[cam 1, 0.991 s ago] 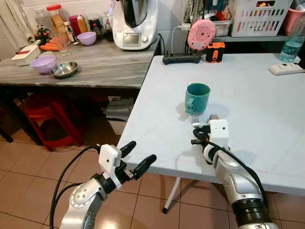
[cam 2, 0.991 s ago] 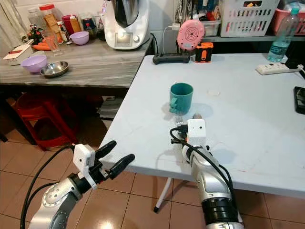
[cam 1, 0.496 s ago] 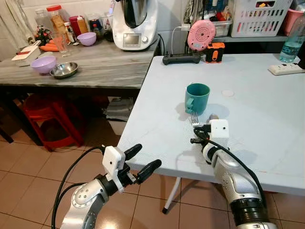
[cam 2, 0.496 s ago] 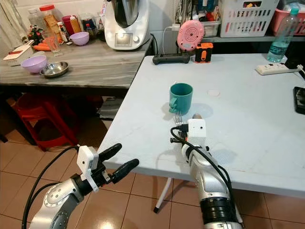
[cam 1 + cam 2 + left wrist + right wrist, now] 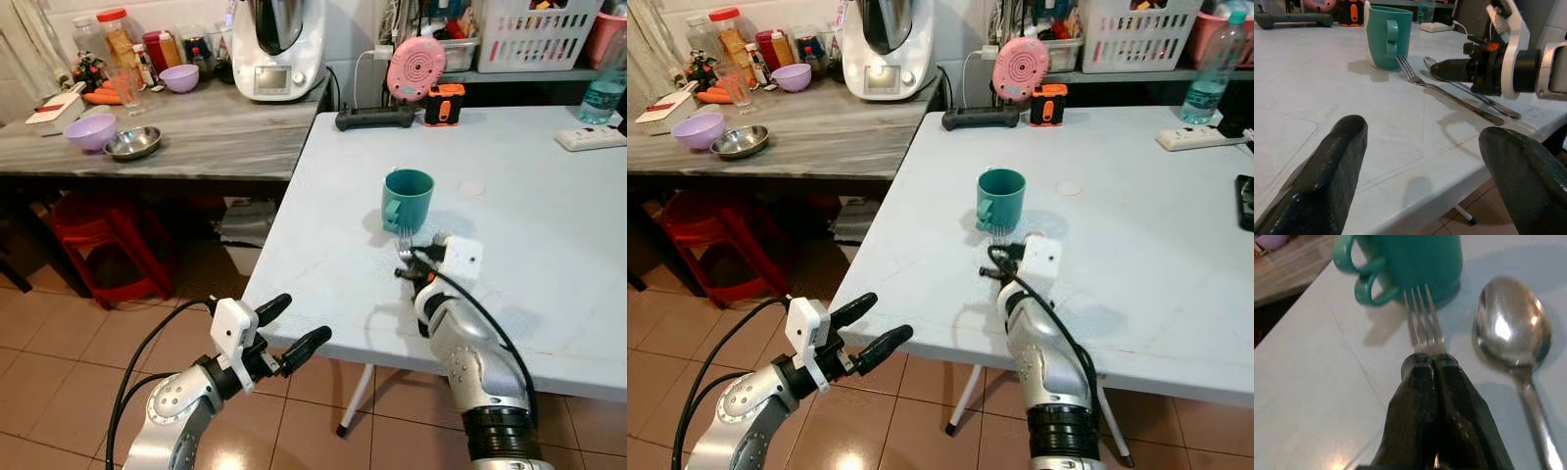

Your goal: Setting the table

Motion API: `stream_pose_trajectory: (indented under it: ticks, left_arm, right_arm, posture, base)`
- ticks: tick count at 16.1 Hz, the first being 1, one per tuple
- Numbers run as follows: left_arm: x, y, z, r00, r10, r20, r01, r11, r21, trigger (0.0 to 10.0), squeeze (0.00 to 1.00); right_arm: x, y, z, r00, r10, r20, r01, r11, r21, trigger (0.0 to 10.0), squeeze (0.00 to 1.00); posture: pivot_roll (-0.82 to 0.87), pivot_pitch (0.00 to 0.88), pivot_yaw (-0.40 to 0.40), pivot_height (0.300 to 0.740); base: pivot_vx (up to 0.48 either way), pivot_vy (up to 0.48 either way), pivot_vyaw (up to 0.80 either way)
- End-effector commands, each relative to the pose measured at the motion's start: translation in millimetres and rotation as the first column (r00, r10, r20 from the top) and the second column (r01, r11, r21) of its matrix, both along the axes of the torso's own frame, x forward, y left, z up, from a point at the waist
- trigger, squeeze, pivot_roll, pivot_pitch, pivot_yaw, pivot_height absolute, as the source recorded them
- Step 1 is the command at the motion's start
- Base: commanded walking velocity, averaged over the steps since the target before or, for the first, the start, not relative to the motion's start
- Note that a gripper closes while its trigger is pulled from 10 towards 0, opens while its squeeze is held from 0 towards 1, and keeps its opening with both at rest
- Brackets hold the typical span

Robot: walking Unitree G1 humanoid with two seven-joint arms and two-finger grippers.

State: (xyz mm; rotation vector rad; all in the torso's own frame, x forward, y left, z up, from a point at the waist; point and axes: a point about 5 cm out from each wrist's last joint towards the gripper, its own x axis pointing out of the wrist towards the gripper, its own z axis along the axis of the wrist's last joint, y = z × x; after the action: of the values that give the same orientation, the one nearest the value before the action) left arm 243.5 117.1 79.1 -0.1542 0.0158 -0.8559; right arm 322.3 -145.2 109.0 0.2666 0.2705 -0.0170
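Since a second ago your right gripper [image 5: 1432,363] has risen a little and turned over the fork [image 5: 1442,90], fingers pressed together above its neck. Fork and spoon [image 5: 1513,335] lie side by side just before the teal mug [image 5: 407,200], near the table's [image 5: 549,225] front edge. Left gripper [image 5: 284,328] hovers spread wide off that edge.

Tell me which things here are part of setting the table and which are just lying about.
Part of the job:
- fork, under the shut right claw
- spoon, beside the fork
- green mug, just beyond them
- white table

Just lying about:
- pink round gadget
- power strip
- water bottle
- purple bowl and metal bowl on the counter
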Motion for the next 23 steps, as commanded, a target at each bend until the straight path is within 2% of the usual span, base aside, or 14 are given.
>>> stream_pose_trajectory:
  ticks: [1, 2, 3, 4, 5, 12, 19, 20, 21, 22, 23]
  left_arm:
    - [2.6, 2.8, -0.3, 1.0, 0.017, 0.007, -0.017, 1.0, 0.015, 10.0, 0.0]
    - [2.8, 2.4, -0.4, 1.0, 0.018, 0.008, -0.018, 1.0, 0.015, 10.0, 0.0]
    - [2.9, 2.1, -0.6, 1.0, 0.019, 0.008, -0.019, 1.0, 0.015, 10.0, 0.0]
    - [3.0, 1.6, -0.9, 1.0, 0.019, 0.008, -0.019, 1.0, 0.015, 10.0, 0.0]
    - [3.1, 1.3, -1.4, 1.0, 0.02, 0.007, -0.021, 1.0, 0.016, 10.0, 0.0]
    - [1.7, -2.0, -3.3, 1.0, 0.02, 0.002, -0.02, 1.0, 0.012, 10.0, 0.0]
    - [0.1, -4.8, -2.8, 1.0, 0.019, -0.001, -0.019, 1.0, 0.005, 10.0, 0.0]
    - [0.2, -5.1, -3.1, 1.0, 0.018, -0.003, -0.018, 1.0, 0.005, 10.0, 0.0]
    - [0.1, -5.4, -3.4, 1.0, 0.017, -0.005, -0.017, 1.0, 0.005, 10.0, 0.0]
    - [0.0, -5.5, -3.8, 1.0, 0.015, -0.008, -0.015, 1.0, 0.004, 10.0, 0.0]
    - [-0.2, -5.5, -4.2, 1.0, 0.014, -0.009, -0.014, 1.0, 0.004, 10.0, 0.0]
  right_arm:
    - [1.2, 6.5, 6.7, 1.0, 0.016, 0.016, -0.016, 1.0, -0.012, 0.2, 0.0]
    - [1.0, 7.2, 7.2, 1.0, 0.017, 0.018, -0.017, 1.0, -0.019, 0.0, 0.0]
    - [0.8, 7.8, 7.8, 1.0, 0.022, 0.019, -0.021, 1.0, -0.023, 0.7, 0.0]
    - [0.6, 7.4, 7.9, 0.999, 0.031, 0.022, -0.03, 0.998, -0.049, 6.2, 0.0]
    - [0.0, 6.2, 6.5, 0.999, 0.039, 0.019, -0.037, 0.997, -0.07, 10.0, 1.0]
    - [2.3, 0.0, -2.2, 0.987, 0.149, -0.052, -0.157, 0.961, -0.228, 10.0, 1.0]
    - [9.0, -3.1, -3.8, 0.976, 0.206, -0.068, -0.217, 0.942, -0.258, 10.0, 1.0]
    - [10.4, -3.4, -5.7, 0.972, 0.221, -0.077, -0.234, 0.934, -0.269, 10.0, 0.44]
    - [11.7, -3.7, -8.5, 0.968, 0.234, -0.091, -0.25, 0.929, -0.271, 10.0, 0.31]
    - [12.3, -4.2, -13.1, 0.963, 0.245, -0.116, -0.268, 0.923, -0.275, 10.0, 0.0]
    - [12.3, -5.1, -16.5, 0.96, 0.245, -0.136, -0.274, 0.921, -0.276, 10.0, 0.0]
  posture:
    - [-0.05, 0.0, 0.12, 0.74]
    - [-0.05, 0.0, 0.119, 0.74]
    - [-0.05, 0.0, 0.117, 0.74]
    - [-0.05, 0.0, 0.114, 0.74]
    - [-0.05, 0.0, 0.113, 0.74]
    - [-0.05, 0.0, 0.104, 0.74]
    - [-0.06, 0.0, 0.11, 0.74]
    - [-0.06, 0.0, 0.112, 0.74]
    - [-0.06, 0.0, 0.112, 0.74]
    - [-0.06, 0.0, 0.111, 0.74]
    - [-0.06, 0.0, 0.109, 0.74]
  base:
    - [0.0, 0.0, 0.0]
    - [0.0, 0.0, 0.0]
    - [0.0, 0.0, 0.0]
    - [0.0, 0.0, 0.0]
    - [0.0, 0.0, 0.0]
    - [0.0, 0.0, 0.0]
    - [0.0, 0.0, 0.0]
    - [0.0, 0.0, 0.0]
    - [0.0, 0.0, 0.0]
    - [0.0, 0.0, 0.0]
    - [0.0, 0.0, 0.0]
